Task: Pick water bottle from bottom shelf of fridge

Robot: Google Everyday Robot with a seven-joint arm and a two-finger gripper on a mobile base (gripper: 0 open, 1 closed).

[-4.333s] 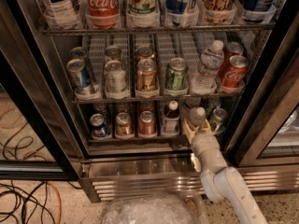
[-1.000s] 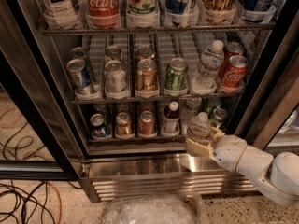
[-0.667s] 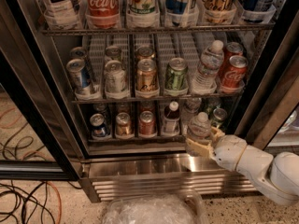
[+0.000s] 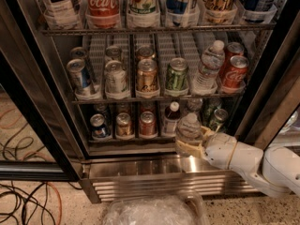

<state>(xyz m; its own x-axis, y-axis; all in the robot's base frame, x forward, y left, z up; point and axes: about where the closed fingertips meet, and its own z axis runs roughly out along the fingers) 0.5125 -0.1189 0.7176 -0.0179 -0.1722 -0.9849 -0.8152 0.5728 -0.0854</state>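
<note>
The fridge (image 4: 140, 168) stands open in front of me. My gripper (image 4: 193, 142) reaches in from the right on a white arm and is shut on the water bottle (image 4: 189, 127), a small clear ribbed bottle with a white cap. The bottle is upright at the front edge of the bottom shelf (image 4: 126, 138), right of the small dark-liquid bottle (image 4: 171, 118). A tan finger (image 4: 185, 148) wraps the bottle's base. Several cans fill the shelf's left lanes.
A green can (image 4: 218, 118) stands just behind the gripper. A taller clear bottle (image 4: 206, 69) and red Coca-Cola cans (image 4: 233, 72) sit on the middle rack. The black door frame (image 4: 37, 125) is at left, cables (image 4: 23, 200) lie on the floor, and a clear plastic container (image 4: 150, 212) is below.
The arm has swung from below the shelf to the right side. The gripper and water bottle have come forward to the shelf's front edge and shifted slightly left in the last second.
</note>
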